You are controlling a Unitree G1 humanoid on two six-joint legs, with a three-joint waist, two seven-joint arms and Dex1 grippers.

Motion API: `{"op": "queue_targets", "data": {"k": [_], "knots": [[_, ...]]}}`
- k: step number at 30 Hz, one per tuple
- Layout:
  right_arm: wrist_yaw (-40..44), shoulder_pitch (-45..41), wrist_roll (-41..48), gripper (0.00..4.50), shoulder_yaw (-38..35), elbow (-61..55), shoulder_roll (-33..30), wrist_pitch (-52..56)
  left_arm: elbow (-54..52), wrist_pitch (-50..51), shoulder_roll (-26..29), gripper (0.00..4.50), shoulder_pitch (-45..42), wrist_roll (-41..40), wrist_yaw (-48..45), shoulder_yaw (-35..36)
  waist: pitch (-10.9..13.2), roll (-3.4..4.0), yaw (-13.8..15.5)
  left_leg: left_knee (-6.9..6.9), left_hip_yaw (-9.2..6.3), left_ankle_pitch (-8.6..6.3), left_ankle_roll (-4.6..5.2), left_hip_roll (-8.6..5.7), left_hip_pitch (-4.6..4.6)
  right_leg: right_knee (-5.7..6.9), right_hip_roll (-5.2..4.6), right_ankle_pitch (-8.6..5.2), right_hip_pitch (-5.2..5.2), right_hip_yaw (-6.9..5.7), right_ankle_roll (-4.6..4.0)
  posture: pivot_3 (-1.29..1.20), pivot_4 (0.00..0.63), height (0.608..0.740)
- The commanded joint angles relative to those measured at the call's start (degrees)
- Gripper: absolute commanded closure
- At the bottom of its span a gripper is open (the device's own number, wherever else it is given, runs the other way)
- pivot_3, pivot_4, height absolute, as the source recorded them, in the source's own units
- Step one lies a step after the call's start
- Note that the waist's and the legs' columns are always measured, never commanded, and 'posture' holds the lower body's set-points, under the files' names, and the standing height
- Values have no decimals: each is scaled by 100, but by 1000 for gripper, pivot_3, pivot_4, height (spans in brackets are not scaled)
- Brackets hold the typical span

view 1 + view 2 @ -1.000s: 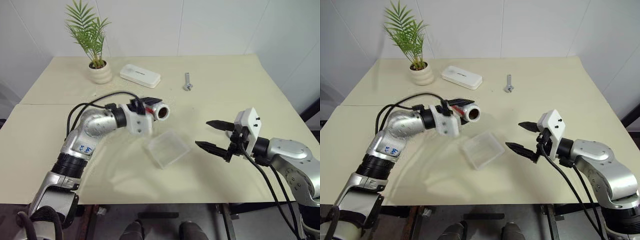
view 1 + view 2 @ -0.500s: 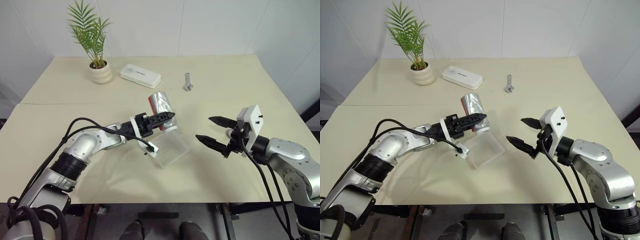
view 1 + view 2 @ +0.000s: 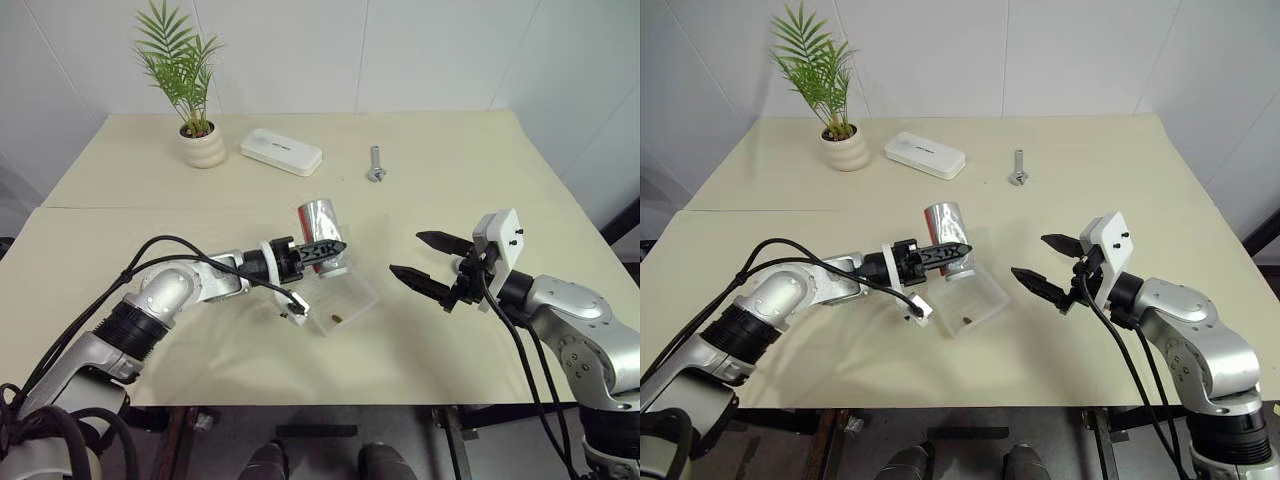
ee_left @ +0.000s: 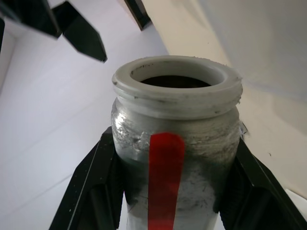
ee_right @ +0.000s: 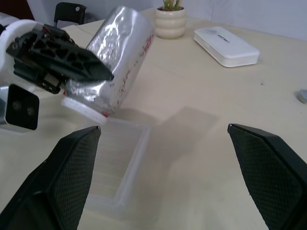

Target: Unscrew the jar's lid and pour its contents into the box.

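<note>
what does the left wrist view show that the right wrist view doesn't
Left wrist view alone: the jar's open white mouth, the full red stripe on its side, and the left gripper's fingers clamped either side of the jar. Right wrist view alone: the clear box under the tipped jar, the plant pot, the white case and the right gripper open. Both share the jar and the table.

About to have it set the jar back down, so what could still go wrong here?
1. The jar hangs upended in the left gripper, rim over one edge of the clear box; lowering it could tip or push the light box.
2. One golden-brown bit lies in the box; a knock might flick it out.
3. The open right gripper hovers beside the box; a swing could clip it.
</note>
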Motion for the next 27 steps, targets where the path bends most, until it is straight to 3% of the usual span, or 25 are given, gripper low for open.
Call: {"op": "queue_targets", "data": {"k": [1,4,7,11,14,18,20,23,27], "knots": [[76,-112,93,29,-95,-40,25,-127,-49,-322,91,2447,-199,-891,-339,338,0,0,-5,0,0,0,0,0,0,1,0,0,0,0,0,0,150,740],[168,-96,156,29,-97,-54,-13,-82,310,-525,-82,2447,-112,-2795,-1477,602,0,1,-2,0,0,0,-1,0,1,3,-1,0,0,0,0,0,150,740],[359,-56,192,29,-72,-116,-119,-60,491,253,-334,2447,73,-5204,-3266,976,-1,1,-4,5,0,2,-1,0,1,8,-2,0,0,0,0,0,150,740],[759,-85,83,29,40,-159,-329,-212,326,2851,-823,2447,265,-7594,-5108,1761,-1,2,-22,9,-1,3,1,2,3,14,0,0,0,0,-1,0,150,740],[1260,-172,-36,29,156,-122,-582,-467,471,5230,-1234,2447,84,-8997,-5430,2659,-1,1,-32,13,-4,6,6,3,5,24,3,0,0,-1,-1,0,150,740],[1835,-263,-330,29,237,108,-741,-1208,1270,6576,-1465,2447,-229,-9772,-4883,3822,0,0,-53,24,-5,6,6,3,8,28,4,0,1,-1,0,0,150,740],[2000,-283,-457,29,190,286,-721,-1601,1921,6658,-1453,2447,-409,-9885,-4405,4372,0,0,-55,32,-6,7,6,3,9,30,4,2,4,-2,3,0,150,740],[2205,-262,-396,29,108,389,-803,-1722,2792,6006,-1282,2447,-542,-9856,-3962,4973,0,-1,-56,36,-5,7,5,3,10,27,2,4,6,-2,6,0,150,740],[2297,-123,-215,29,-3,224,-958,-1522,3877,4605,-912,2447,-567,-9586,-4048,5218,0,-1,-17,35,-5,8,1,2,7,21,1,4,6,-2,6,0,150,740]]}}
